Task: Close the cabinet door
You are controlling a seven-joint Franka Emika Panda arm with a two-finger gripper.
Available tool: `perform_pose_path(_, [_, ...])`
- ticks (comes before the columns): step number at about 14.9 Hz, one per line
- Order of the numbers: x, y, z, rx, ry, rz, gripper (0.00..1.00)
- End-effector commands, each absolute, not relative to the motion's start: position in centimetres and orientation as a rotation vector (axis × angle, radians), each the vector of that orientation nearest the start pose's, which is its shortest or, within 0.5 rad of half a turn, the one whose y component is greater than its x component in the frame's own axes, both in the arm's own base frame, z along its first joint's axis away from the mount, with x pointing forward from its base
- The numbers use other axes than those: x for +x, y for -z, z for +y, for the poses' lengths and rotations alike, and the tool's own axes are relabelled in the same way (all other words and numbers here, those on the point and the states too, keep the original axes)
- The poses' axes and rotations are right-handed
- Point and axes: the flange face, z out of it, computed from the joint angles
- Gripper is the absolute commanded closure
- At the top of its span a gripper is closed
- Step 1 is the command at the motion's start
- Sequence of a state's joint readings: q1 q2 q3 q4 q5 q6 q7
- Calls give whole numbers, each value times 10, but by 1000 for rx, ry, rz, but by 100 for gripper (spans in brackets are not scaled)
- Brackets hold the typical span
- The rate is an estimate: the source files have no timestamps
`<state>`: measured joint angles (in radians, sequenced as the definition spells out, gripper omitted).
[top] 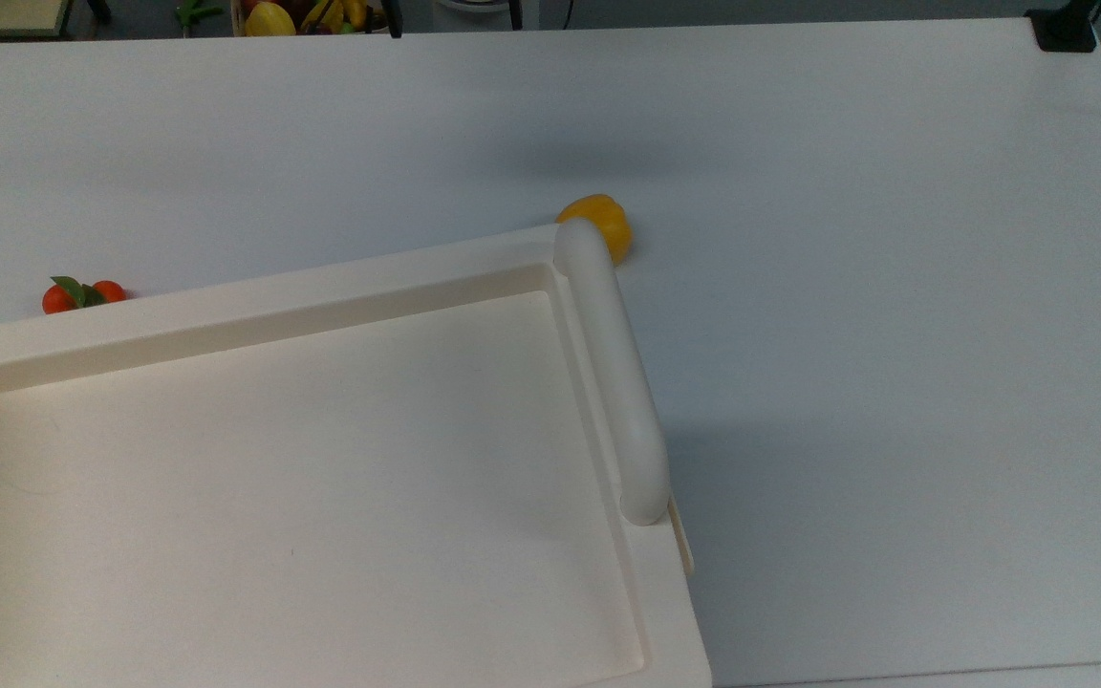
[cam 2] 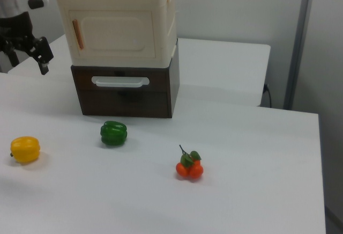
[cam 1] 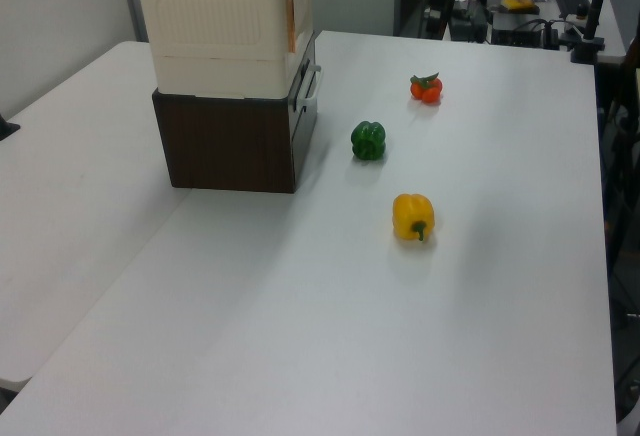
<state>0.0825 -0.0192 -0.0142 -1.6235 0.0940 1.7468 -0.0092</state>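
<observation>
The cream-white cabinet [cam 2: 161, 30] stands on a dark brown base in the right view. Its cabinet door [cam 2: 115, 33] is the front panel with a reddish-brown slot near its left edge, and it lies flat against the front. In the left view the cabinet [cam 1: 200, 26] shows a ribbed side, with the cabinet door [cam 1: 297, 16] edge-on at its right. From the top view I see the recessed top of the cabinet [top: 273, 306] and its rounded bar. My gripper [cam 2: 27, 61] hangs open at the right view's left, apart from the cabinet, holding nothing.
A drawer with a white handle [cam 2: 119, 81] sits in the brown base [cam 2: 126, 102]. On the white table lie a green pepper [cam 2: 113, 133], a yellow pepper [cam 2: 25, 149] and a tomato cluster [cam 2: 188, 167]. The yellow pepper [top: 598, 222] lies near the bar's far end.
</observation>
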Motion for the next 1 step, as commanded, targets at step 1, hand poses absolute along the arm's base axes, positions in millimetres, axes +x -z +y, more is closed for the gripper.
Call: perform_pose_path(1, [559, -625, 45, -3050, 235, -142, 0])
